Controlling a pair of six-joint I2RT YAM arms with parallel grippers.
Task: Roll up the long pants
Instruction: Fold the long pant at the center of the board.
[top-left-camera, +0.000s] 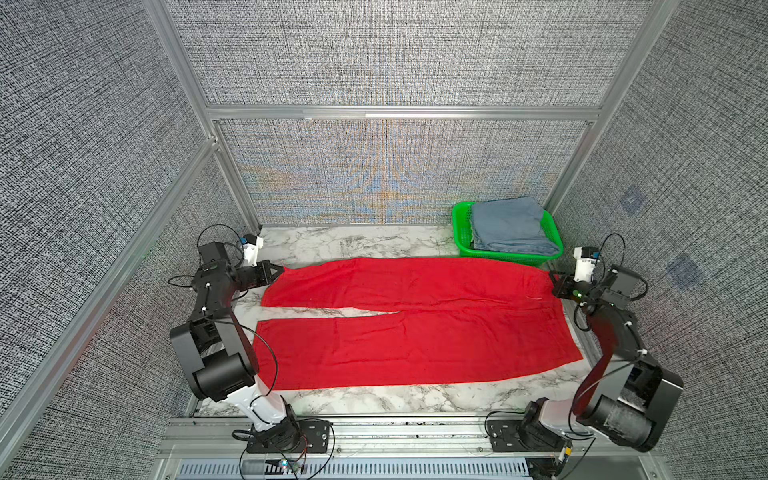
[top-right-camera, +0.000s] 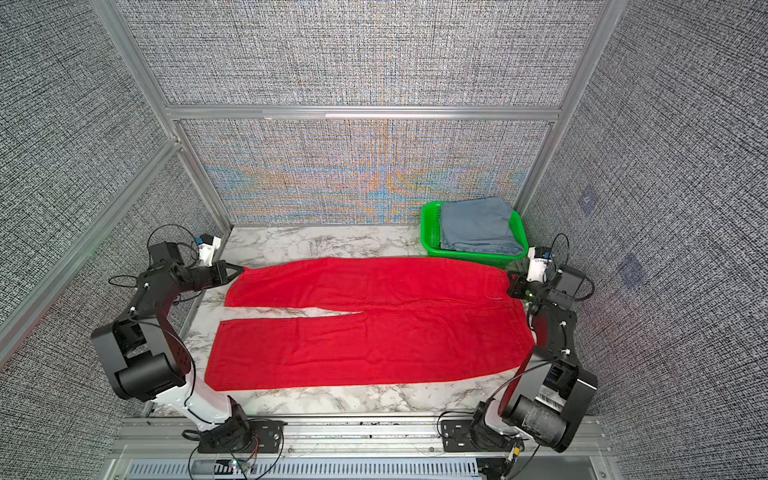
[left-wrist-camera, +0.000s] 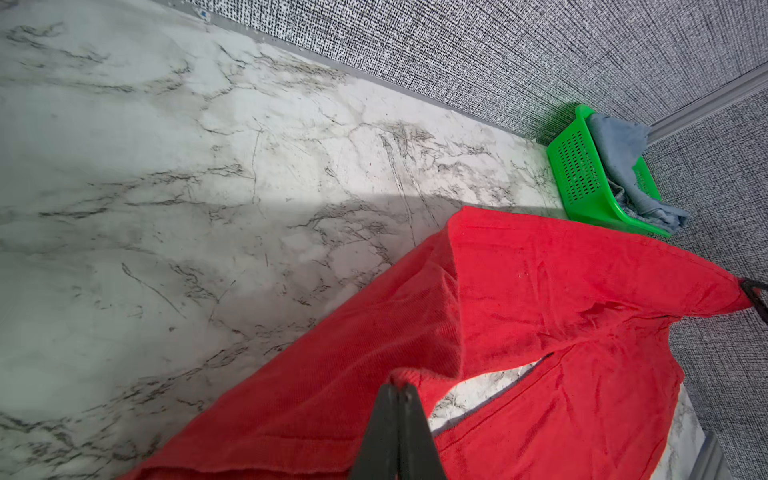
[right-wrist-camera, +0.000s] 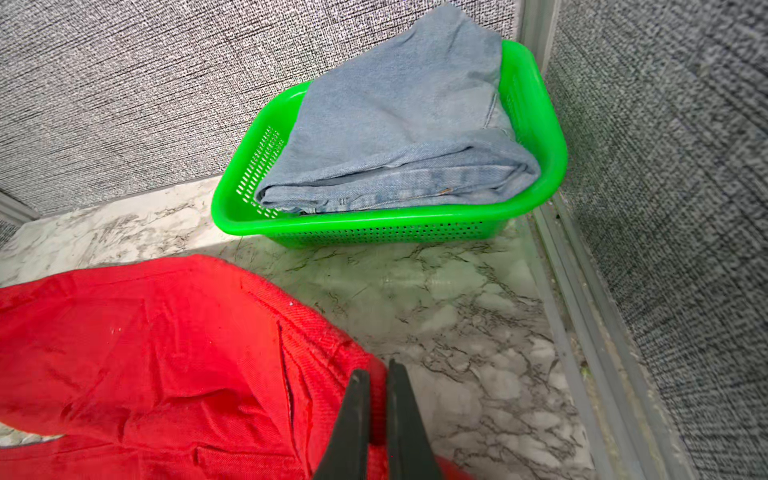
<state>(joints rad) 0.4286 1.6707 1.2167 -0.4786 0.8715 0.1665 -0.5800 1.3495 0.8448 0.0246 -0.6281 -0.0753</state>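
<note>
- The long pants (top-left-camera: 415, 328), bright red and slightly fuzzy, lie spread across most of a tabletop. The two legs point toward the robot's left and the waist toward its right. A thin wedge of table shows between the legs.
- The left gripper (top-left-camera: 279, 271) is closed tight on the far corner of the far leg's hem. In the left wrist view the cloth rises from the table into the pinched tips (left-wrist-camera: 399, 388).
- The right gripper (top-left-camera: 555, 280) is clamped on the far corner of the waistband. In the right wrist view red fabric sits between its nearly closed jaws (right-wrist-camera: 378, 374).
- With both far corners held, that edge is raised and drawn into a line between the arms. This looks like straightening the garment, or readying the far leg to fold over the near one, before any rolling. No roll has been started.
- A green plastic basket (top-left-camera: 461, 232) stands in the far right corner, just beyond the waist and apart from it. It holds a folded blue-grey denim garment (top-left-camera: 511, 226).
- The tabletop (top-left-camera: 353, 243) is white with grey marble veining.
- Grey woven-textured wall panels (top-left-camera: 395, 54) in an aluminium frame (top-left-camera: 399, 112) enclose the table on three sides.
</note>
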